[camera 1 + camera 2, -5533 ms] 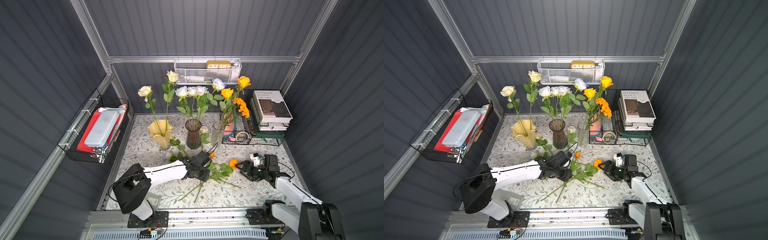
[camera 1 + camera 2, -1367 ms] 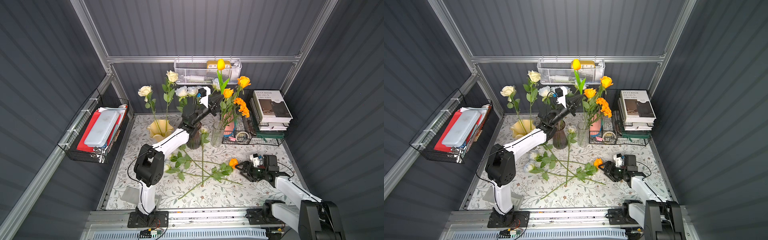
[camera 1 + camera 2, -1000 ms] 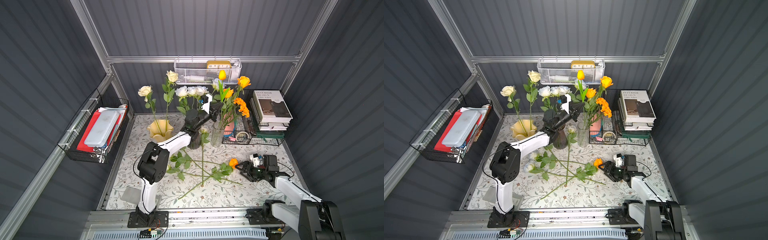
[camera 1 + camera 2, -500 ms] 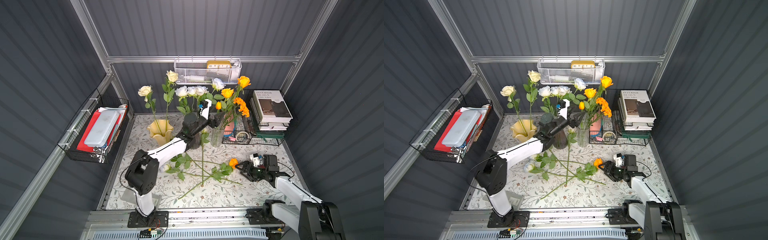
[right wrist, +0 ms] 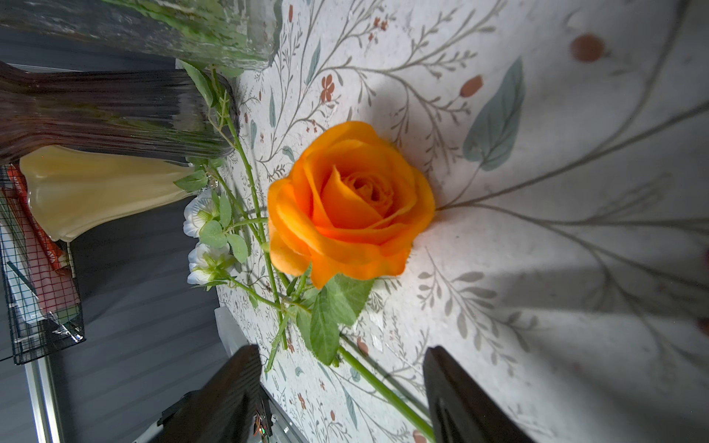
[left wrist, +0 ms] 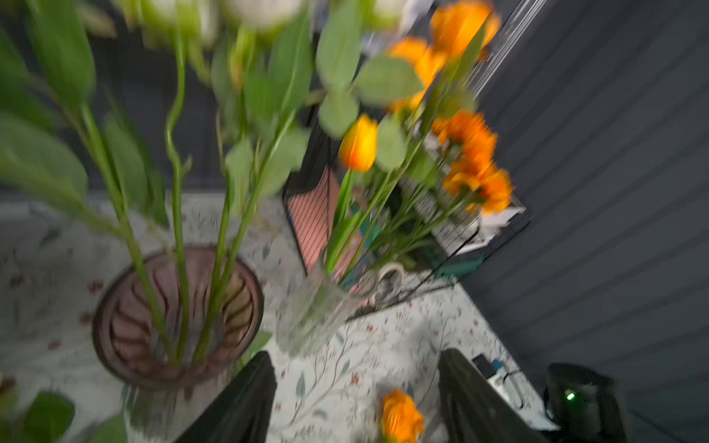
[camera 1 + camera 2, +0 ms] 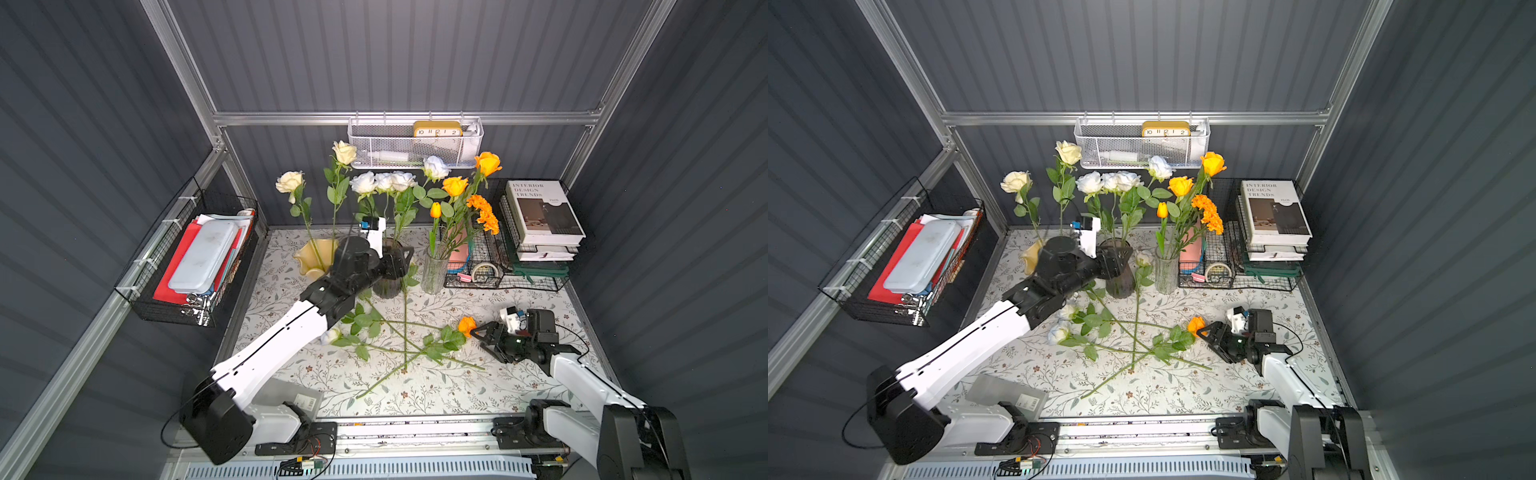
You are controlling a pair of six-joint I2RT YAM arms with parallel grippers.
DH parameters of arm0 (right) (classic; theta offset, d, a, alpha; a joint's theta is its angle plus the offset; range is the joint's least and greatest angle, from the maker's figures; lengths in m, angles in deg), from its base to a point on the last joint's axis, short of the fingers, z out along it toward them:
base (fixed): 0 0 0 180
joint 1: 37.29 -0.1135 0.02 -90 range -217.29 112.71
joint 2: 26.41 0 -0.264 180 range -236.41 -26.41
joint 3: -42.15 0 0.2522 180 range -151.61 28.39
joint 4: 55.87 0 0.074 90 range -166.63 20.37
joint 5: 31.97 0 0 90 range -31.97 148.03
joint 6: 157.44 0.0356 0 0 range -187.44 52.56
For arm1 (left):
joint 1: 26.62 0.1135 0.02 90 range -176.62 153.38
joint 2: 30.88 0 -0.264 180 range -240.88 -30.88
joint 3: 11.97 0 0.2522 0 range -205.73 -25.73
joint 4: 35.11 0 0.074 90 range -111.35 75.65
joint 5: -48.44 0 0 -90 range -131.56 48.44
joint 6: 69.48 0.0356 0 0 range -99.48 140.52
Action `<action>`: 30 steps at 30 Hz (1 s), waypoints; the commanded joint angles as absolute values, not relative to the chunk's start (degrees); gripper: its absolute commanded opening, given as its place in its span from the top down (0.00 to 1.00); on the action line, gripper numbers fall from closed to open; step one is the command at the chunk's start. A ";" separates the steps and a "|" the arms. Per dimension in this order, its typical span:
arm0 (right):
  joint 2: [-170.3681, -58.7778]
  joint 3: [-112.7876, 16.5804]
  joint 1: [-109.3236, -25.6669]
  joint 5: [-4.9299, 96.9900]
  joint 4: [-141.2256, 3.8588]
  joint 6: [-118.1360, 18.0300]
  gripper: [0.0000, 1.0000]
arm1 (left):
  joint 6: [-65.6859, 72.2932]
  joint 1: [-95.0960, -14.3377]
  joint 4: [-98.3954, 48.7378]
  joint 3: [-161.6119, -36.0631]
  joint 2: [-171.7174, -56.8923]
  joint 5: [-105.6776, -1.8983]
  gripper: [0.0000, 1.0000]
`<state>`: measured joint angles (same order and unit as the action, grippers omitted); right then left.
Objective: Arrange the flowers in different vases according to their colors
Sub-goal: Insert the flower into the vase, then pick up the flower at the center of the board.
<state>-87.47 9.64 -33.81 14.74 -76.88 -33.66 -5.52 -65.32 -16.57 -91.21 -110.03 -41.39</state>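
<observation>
The orange tulip (image 7: 435, 210) stands in the clear ribbed vase (image 7: 434, 270) with orange roses (image 7: 455, 185) and marigolds (image 7: 482, 212). White roses (image 7: 384, 182) fill the purple vase (image 7: 386, 286); cream roses (image 7: 289, 181) stand in the yellow vase (image 7: 309, 257). My left gripper (image 7: 401, 259) hangs open and empty at the purple vase's rim (image 6: 176, 318). An orange rose (image 5: 349, 203) lies on the cloth among crossed stems, with two white roses (image 7: 1059, 332) beside them. My right gripper (image 5: 341, 351) is open, low beside that rose's bloom, touching nothing.
A black wire basket (image 7: 503, 282) with stacked books (image 7: 540, 216) and a tape roll stands at the back right. A wire basket of folders (image 7: 199, 262) hangs on the left wall. A white mesh basket (image 7: 415, 151) with a clock hangs on the back wall.
My left gripper opened and let go of the orange tulip, which sank into the clear vase. The left arm then drew back and down to the purple vase. The right arm stayed still.
</observation>
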 commanded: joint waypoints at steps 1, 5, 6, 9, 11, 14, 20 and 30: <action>-87.08 8.87 -34.21 14.61 -77.08 -34.39 0.28 | -11.51 -65.89 -8.97 -87.76 -110.12 -42.52 0.32; -86.55 9.05 -34.14 14.45 -77.28 -34.28 0.28 | -9.15 -66.66 -9.57 -86.96 -111.28 -43.52 0.31; -86.44 9.05 -34.15 14.52 -77.35 -34.25 0.28 | -7.63 -67.08 -9.48 -86.95 -112.04 -44.76 0.31; -86.09 9.06 -34.14 14.61 -77.37 -34.18 0.28 | -1.69 -68.84 -6.32 -87.86 -115.70 -45.74 0.30; -86.09 9.05 -34.13 14.57 -77.37 -34.20 0.28 | -1.52 -69.02 -2.37 -89.11 -118.79 -42.08 0.30; -85.79 9.05 -34.16 14.46 -77.37 -34.30 0.28 | -4.92 -69.23 -5.71 -86.46 -117.02 -41.92 0.31; -84.68 8.96 -34.13 15.68 -78.33 -34.55 0.28 | 0.28 -71.09 -12.81 -83.35 -114.06 -47.87 0.26; -82.79 8.81 -34.15 15.41 -79.28 -35.04 0.29 | 5.94 -73.47 -2.69 -91.05 -122.38 -36.76 0.27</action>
